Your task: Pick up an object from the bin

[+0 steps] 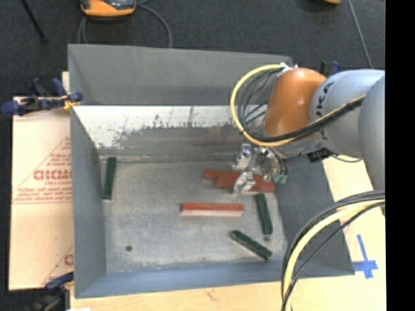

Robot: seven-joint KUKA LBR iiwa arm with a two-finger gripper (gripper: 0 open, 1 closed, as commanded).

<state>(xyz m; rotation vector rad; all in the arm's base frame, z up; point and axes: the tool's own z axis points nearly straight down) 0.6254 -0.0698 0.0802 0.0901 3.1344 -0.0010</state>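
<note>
Hovering at the centre right of the frame, the claw [246, 177] sits over the middle of a red-brown block [218, 177] that lies flat on the floor of the bin [87, 193], with its ends showing to the left and right of the claw. We cannot tell how far the claw is open, nor whether it grips the block or only hangs above it. Just below the block in the frame, apart from it, lies another red bar [212, 208]. A green stick [262, 214] lies near the claw's lower right, a second stick [250, 245] lies further down, and a third stick [108, 177] lies well apart by the left wall. We judge the step in hand to be the grasp itself, with the lift not yet done. Next we would want the claw closed firmly across the block's narrow width, then a straight rise clear of the green stick, watching that the block does not tilt or slip out
</note>
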